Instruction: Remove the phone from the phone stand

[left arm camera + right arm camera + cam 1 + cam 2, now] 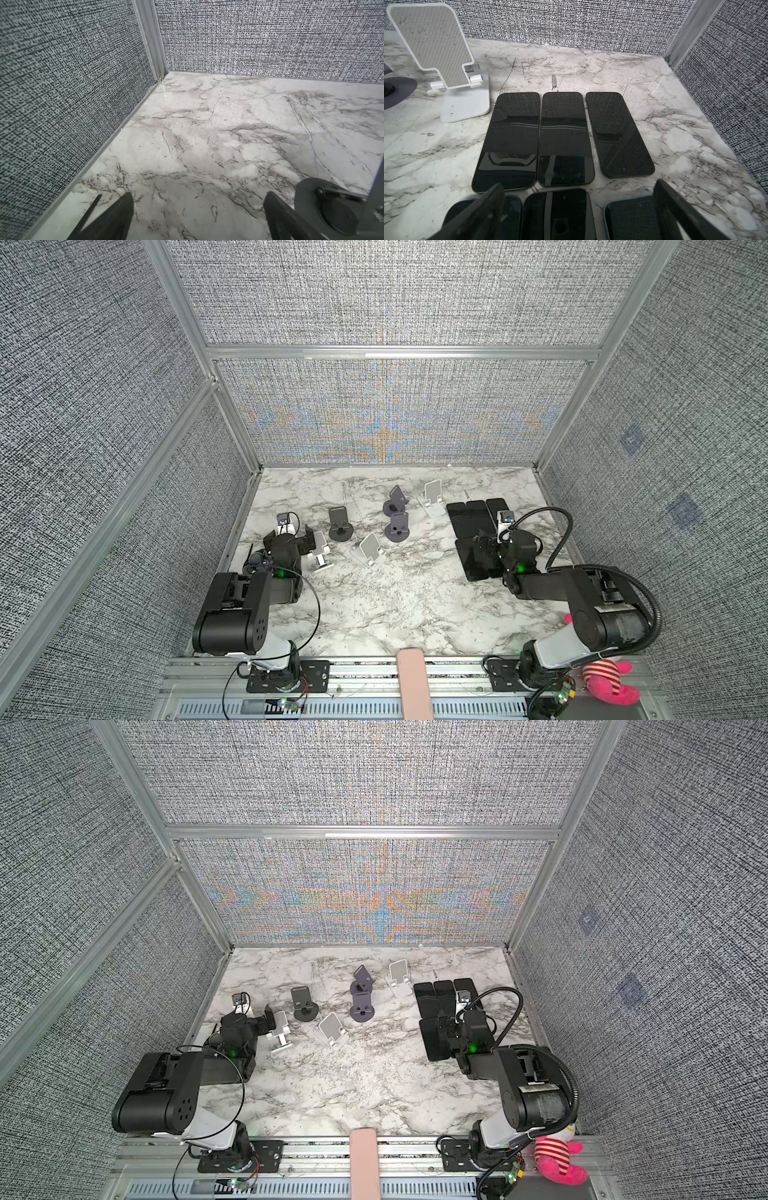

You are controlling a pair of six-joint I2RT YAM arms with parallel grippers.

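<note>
Enclosure: three walls (386, 302) of grey woven fabric, framed by aluminium posts (235, 418), with a crossbar (399, 352) across the back. Table (374, 605) is white marble with grey veins, scuffed. Slotted aluminium rail (365, 672) along the near edge; pink striped plush (606, 680) at its right end. Light is even and diffuse.

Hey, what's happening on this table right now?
Six stands on the table are empty, and six phones lie flat in two rows on the right, but one still stands on a stand beside the left gripper, so the removal job isn't done. The right gripper hovers open over them. The left gripper sits open by the leftmost stand. Neither holds anything.
</note>
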